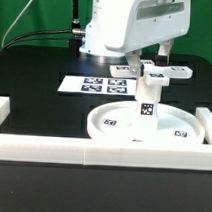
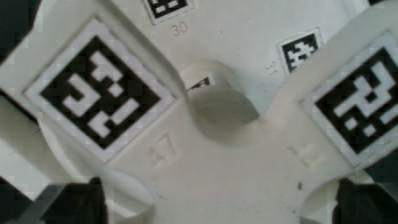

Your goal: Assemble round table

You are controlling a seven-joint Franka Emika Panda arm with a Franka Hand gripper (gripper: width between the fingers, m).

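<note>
A white plastic cross-shaped base [image 1: 146,71] bearing black-and-white square tags sits atop the short white leg [image 1: 148,104]; the hand [image 2: 199,192] is open.

Probably a robotics lab: black table [image 1: 35,76], marker board [image 1: 103,85], white border rail [image 1: 52,145].

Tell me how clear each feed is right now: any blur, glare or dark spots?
Exterior view: evenly lit, slightly soft; the white disc top and leg run bright against the black table, with tags still readable. Wrist view: very close and blurred; the cross-shaped base fills the frame, its tags stay legible, and the lower corners are dark.
</note>
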